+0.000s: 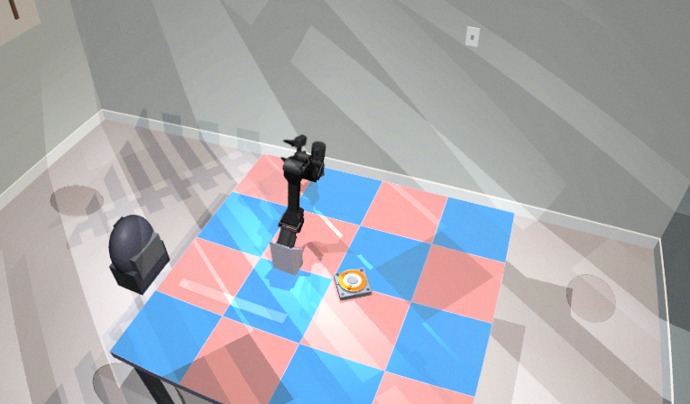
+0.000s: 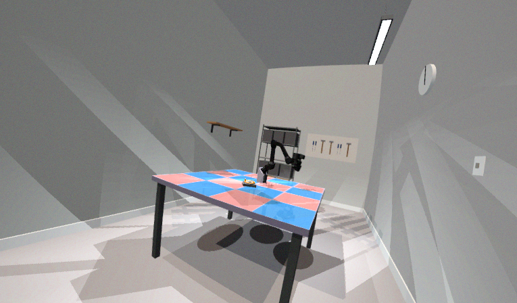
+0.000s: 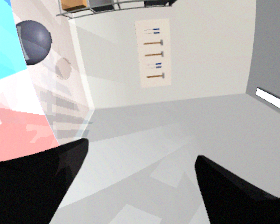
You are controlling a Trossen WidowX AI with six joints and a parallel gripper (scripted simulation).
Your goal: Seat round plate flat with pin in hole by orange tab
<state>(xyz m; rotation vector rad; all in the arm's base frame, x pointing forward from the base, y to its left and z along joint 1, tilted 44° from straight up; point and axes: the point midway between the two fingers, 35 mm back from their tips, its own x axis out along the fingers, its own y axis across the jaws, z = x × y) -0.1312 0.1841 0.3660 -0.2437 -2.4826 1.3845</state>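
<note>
The round orange and white plate (image 1: 362, 280) (image 2: 249, 182) sits over the middle of the square grey base (image 1: 357, 293) (image 2: 249, 185) on the table. A small orange raised part (image 1: 348, 287) (image 2: 244, 180) shows on the plate, at its near side in the top view and its left in the exterior view. The plate is too small in view to tell its tilt. The pin and the hole cannot be made out. My gripper (image 3: 143, 153) is open and empty, its two black fingers wide apart in the wrist view. It is high above the table and well away from the plate.
The arm's grey mount (image 1: 287, 258) stands on the checkered table (image 1: 450, 278) (image 2: 244, 199), beside the base. A dark rounded object (image 1: 131, 245) (image 3: 37, 42) is beyond the table's edge. A shelf rack and hanging tools are at the far wall.
</note>
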